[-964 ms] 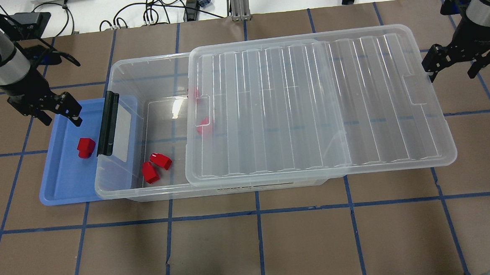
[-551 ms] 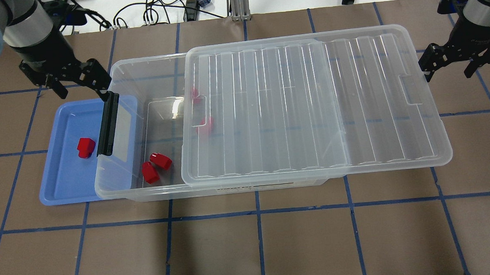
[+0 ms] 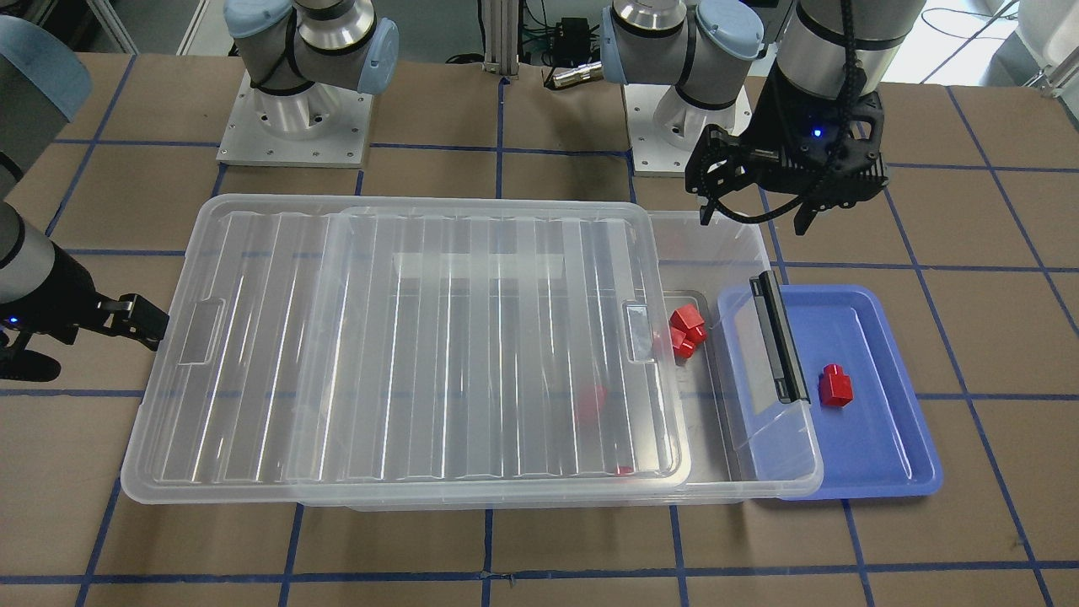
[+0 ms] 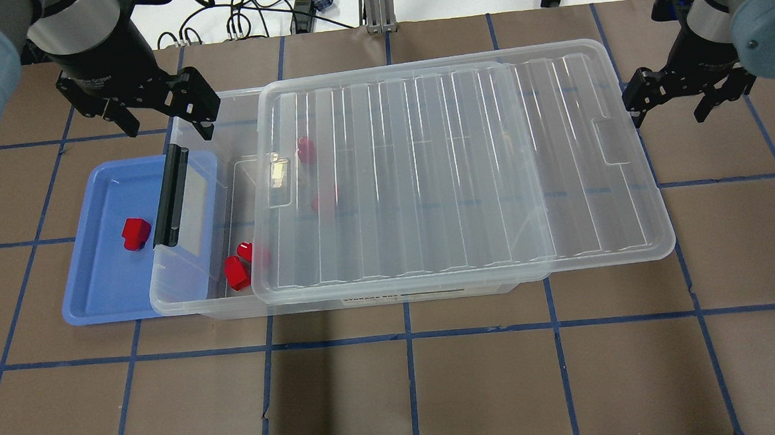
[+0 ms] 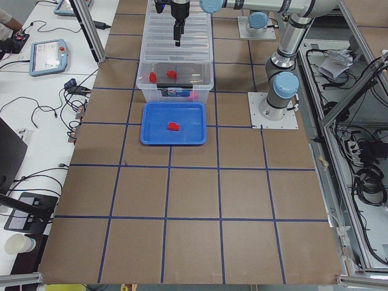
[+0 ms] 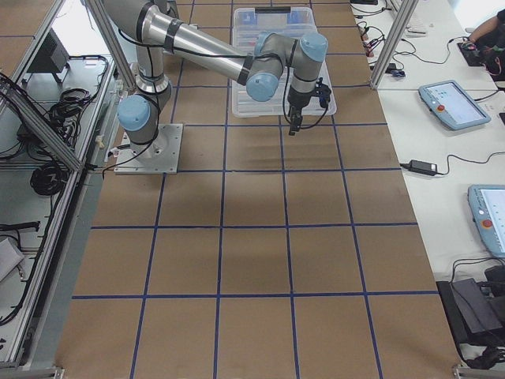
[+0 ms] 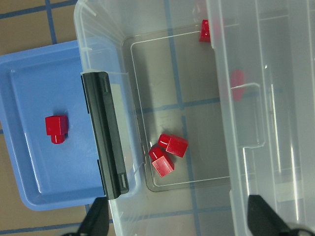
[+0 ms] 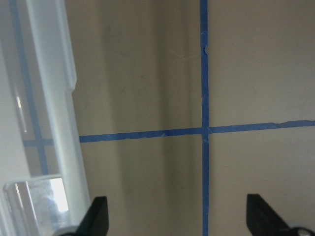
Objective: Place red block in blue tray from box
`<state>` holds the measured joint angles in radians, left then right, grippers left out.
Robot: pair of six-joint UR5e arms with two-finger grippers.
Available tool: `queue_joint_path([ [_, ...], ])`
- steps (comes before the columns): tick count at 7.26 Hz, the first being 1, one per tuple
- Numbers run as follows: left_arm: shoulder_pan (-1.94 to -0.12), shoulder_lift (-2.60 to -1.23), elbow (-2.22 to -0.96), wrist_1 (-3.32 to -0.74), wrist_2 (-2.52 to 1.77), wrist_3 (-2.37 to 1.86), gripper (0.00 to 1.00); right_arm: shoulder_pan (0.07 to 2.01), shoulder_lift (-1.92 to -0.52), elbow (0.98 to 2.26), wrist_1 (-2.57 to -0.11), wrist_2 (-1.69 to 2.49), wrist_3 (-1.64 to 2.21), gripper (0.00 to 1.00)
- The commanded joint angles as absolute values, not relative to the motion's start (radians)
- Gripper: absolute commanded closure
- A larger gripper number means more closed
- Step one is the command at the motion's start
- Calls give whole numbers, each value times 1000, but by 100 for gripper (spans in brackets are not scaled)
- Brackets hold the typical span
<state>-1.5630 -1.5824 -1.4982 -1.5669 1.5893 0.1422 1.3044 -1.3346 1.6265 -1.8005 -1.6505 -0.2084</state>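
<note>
One red block (image 4: 136, 232) lies in the blue tray (image 4: 99, 285), also in the front view (image 3: 835, 387) and the left wrist view (image 7: 56, 129). The clear box (image 4: 193, 300) overlaps the tray's right side; its black latch (image 4: 173, 195) is at that end. Its lid (image 4: 458, 167) covers most of it. Two red blocks (image 4: 236, 272) lie in the uncovered part and two more (image 4: 304, 149) show through the lid. My left gripper (image 4: 167, 126) is open and empty above the box's far left corner. My right gripper (image 4: 667, 118) is open, one finger at the lid's right edge.
The lid overhangs the box's right end. The table is brown paper with blue tape lines (image 4: 407, 336). Cables (image 4: 244, 19) lie beyond the far edge. The arm bases (image 3: 295, 118) stand in front of the box.
The lid has slid left over the box, now half covering the two front blocks, with the right gripper following it. The left gripper moved from over the tray to the box's far left corner.
</note>
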Motion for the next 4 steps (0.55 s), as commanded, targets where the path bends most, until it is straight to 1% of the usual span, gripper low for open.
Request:
queue_joint_path([
  [1,-1536,-1562,-1482,-1572,1548,147,0,1353,-1333,1626,-1801,-1651,-131,0],
  [2,-1495,-1583,-1518,-1586,1560,149,0,1391,-1330,1626,-1801,-1651,-86,0],
  [4,-1491,-1565,-1549,-1600,1554,143,0,1443,-1328,1626,-1804,-1649,-19,0],
])
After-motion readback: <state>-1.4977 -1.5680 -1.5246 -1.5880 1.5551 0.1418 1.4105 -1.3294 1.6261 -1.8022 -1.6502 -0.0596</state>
